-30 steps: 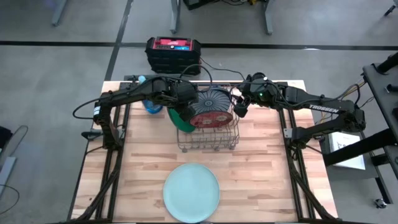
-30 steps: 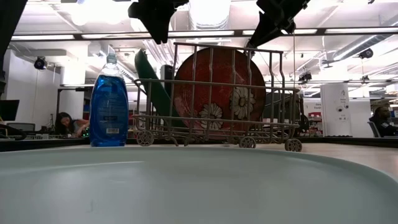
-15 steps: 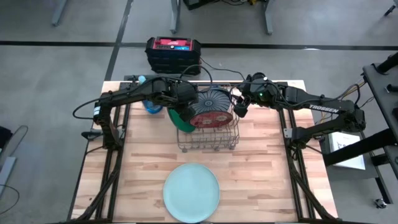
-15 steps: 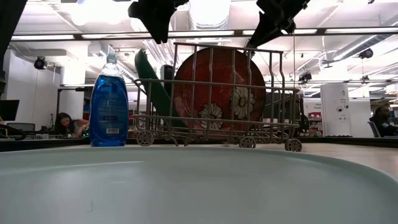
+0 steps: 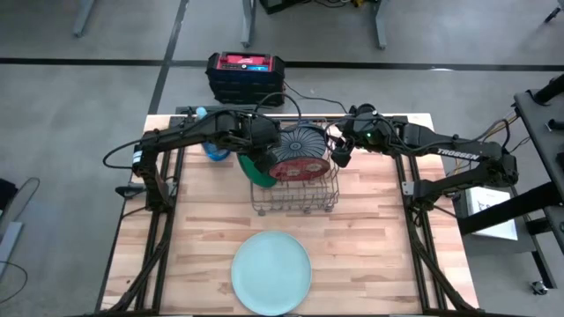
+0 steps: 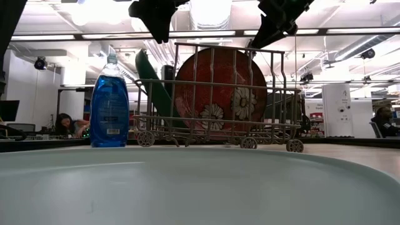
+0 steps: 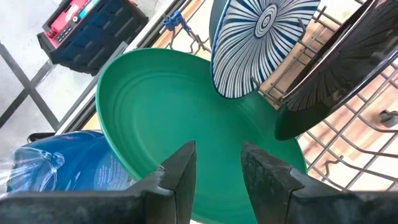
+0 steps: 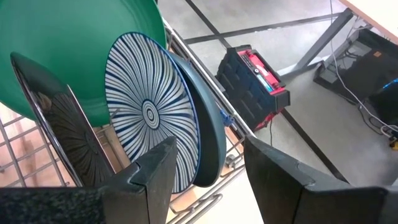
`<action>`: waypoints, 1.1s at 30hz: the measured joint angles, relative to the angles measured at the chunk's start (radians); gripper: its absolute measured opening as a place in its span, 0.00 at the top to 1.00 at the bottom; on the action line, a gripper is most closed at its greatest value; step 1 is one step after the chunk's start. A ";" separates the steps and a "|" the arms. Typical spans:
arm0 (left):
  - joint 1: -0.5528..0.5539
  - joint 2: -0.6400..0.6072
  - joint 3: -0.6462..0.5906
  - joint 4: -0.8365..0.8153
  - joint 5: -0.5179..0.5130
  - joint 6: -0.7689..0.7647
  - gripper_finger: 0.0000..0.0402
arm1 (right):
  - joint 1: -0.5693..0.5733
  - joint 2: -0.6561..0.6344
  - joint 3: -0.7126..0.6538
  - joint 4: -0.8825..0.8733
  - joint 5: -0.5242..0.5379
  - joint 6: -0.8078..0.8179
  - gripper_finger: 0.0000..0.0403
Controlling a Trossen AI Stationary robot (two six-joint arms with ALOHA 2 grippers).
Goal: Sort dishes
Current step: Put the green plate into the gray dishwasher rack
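Observation:
A wire rack [image 5: 295, 204] at the table's middle holds several plates on edge. They are a green plate [image 7: 168, 106] at its left end, a red flowered plate [image 6: 219, 90], a striped plate [image 8: 149, 112], and a dark teal plate [image 8: 208, 140] behind the striped one. A pale teal plate [image 5: 270, 271] lies flat near the front edge. My left gripper [image 7: 217, 171] hangs slightly open above the green plate's face. My right gripper [image 8: 205, 180] hangs open above the rack's right end, and the teal plate's rim shows beyond the gap between its fingers.
A blue soap bottle [image 6: 109, 103] stands left of the rack, close to the green plate. A black and red box [image 5: 246, 72] sits on the floor beyond the table's far edge. Bare wood lies on both sides of the pale plate.

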 joint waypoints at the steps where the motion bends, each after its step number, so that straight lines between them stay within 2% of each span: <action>1: 0.000 0.000 0.000 0.000 0.000 -0.002 0.71 | 0.000 0.000 -0.001 0.000 0.000 0.000 0.56; 33: -0.023 0.000 0.000 0.003 0.000 -0.014 0.71 | 0.000 0.000 -0.002 0.002 0.000 0.004 0.56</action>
